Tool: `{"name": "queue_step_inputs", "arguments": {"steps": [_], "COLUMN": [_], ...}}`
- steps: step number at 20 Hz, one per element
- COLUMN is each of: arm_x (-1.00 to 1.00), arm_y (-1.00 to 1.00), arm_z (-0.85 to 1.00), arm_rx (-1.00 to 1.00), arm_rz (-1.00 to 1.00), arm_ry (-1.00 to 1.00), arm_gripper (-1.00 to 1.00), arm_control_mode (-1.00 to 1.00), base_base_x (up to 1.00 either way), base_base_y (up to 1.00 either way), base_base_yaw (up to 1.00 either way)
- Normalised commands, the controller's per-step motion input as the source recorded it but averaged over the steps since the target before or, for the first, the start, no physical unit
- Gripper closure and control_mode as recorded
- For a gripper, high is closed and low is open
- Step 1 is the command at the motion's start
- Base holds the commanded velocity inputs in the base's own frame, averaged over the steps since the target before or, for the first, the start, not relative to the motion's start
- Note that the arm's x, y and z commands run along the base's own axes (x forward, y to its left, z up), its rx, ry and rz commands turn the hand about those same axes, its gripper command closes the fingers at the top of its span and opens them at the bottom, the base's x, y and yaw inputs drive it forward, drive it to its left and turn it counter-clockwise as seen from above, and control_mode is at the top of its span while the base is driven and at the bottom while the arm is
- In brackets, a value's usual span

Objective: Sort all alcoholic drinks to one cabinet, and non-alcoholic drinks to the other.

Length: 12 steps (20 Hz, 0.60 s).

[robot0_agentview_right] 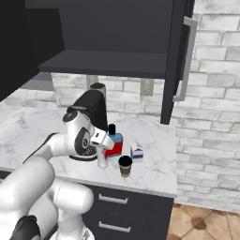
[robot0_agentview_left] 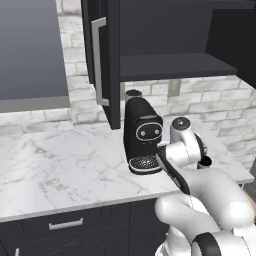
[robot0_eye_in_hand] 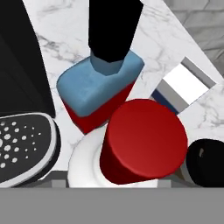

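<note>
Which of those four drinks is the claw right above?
The slim white bottle with the red cap; its cap sits directly under the claw, the others stand alongside.

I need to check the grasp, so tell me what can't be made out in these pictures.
- Gripper: in the right base view the hand covers the fingers, so jaw state is unclear.
- White bottle: in the hand view the bottom edge cuts it off.
- Coffee cup: in the left base view the arm hides its lower part.

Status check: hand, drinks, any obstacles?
Hand down over white bottle, grip unclear. Red bottle, milk carton, coffee cup crowd close. Cabinet open.
</note>
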Motion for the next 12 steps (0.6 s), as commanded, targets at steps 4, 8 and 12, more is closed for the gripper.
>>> {"name": "queue_step_inputs", "arguments": {"steps": [4,8,12], "arm_x": [-0.19,-0.33,-0.11], "arm_y": [0.17,0.08,0.22], "arm_z": [1.0,1.0,1.0], "arm_rx": [0.01,0.0,-0.01], "arm_rz": [0.07,0.09,0.13], "arm_ry": [0.0,-0.03,-0.06], "arm_gripper": [1.0,1.0,1.0], "arm_control_mode": [-1.0,-1.0,-1.0], "base_base_x": [0.0,0.0,0.0], "base_base_y": [0.0,0.0,0.0], "base_base_yaw": [0.0,0.0,0.0]}}
